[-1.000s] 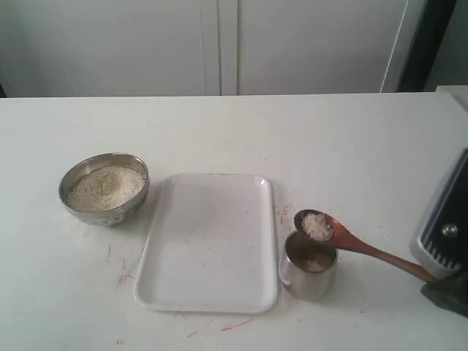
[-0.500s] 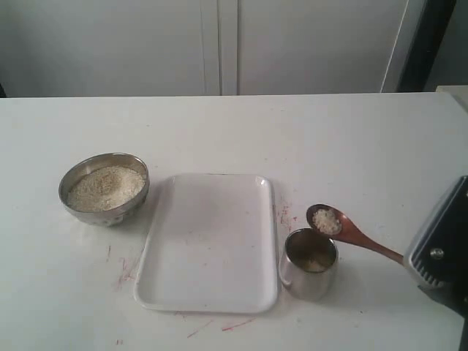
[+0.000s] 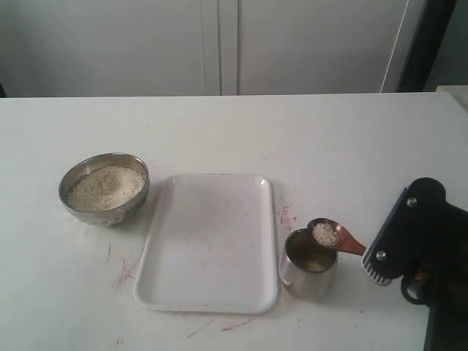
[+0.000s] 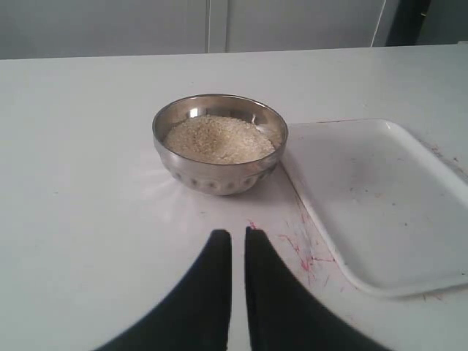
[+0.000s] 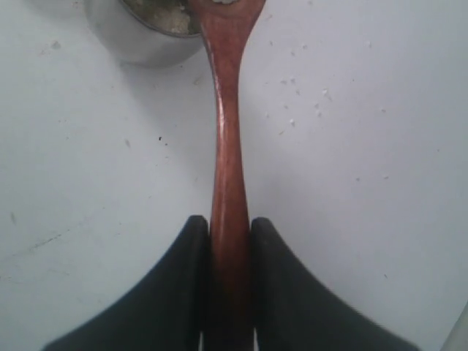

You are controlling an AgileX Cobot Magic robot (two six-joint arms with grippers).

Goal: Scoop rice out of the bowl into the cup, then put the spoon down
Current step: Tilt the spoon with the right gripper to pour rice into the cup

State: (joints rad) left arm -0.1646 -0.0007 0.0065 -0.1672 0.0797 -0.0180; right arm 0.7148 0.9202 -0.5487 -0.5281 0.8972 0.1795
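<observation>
Dropping to the 1 o'clock rim of the small straight-sided steel cup (image 3: 308, 267), the slim reddish-brown wooden spoon (image 3: 342, 239), clamped in the right gripper (image 5: 228, 223), carries off-white rice (image 3: 325, 233) ready to tip; left gripper (image 4: 238, 238) sits pinched empty near the round steel bowl (image 3: 102, 212) at 10 o'clock.

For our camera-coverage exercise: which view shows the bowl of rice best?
The left wrist view: the bowl sits large and central, with the rice clearly heaped inside. The exterior view shows it smaller; the right wrist view misses it.
</observation>
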